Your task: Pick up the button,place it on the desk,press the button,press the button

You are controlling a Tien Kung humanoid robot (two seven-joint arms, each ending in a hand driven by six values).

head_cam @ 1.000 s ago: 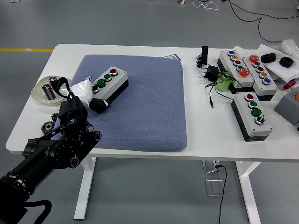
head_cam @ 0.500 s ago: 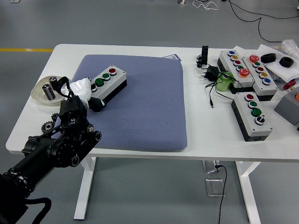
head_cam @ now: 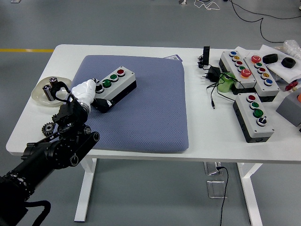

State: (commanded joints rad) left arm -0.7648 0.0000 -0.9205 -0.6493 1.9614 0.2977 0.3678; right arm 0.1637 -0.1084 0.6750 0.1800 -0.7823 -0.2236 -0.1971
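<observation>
Left hand (head_cam: pixel 86 90), in a white glove at the end of the black arm coming up from the lower left, is clamped on the near-left end of the button box (head_cam: pixel 114 88), its fingers curled over that end. By size, the table (head_cam: pixel 211 132) comes first, white and wide, then the blue-grey mat (head_cam: pixel 141 108) covering much of its left and middle. The button box sits on the mat's upper left part, lying at a slant, with a red button (head_cam: pixel 121 72) toward its far end and two green ones beside it. At the right, well apart from the mat, three more boxes (head_cam: pixel 254 117) with coloured buttons lie close together, with a black cable (head_cam: pixel 212 92) and plug just left of them. On the left edge a round dish (head_cam: pixel 41 95) holds small metal cylinders, and dark gears (head_cam: pixel 47 127) lie on the table near it.
</observation>
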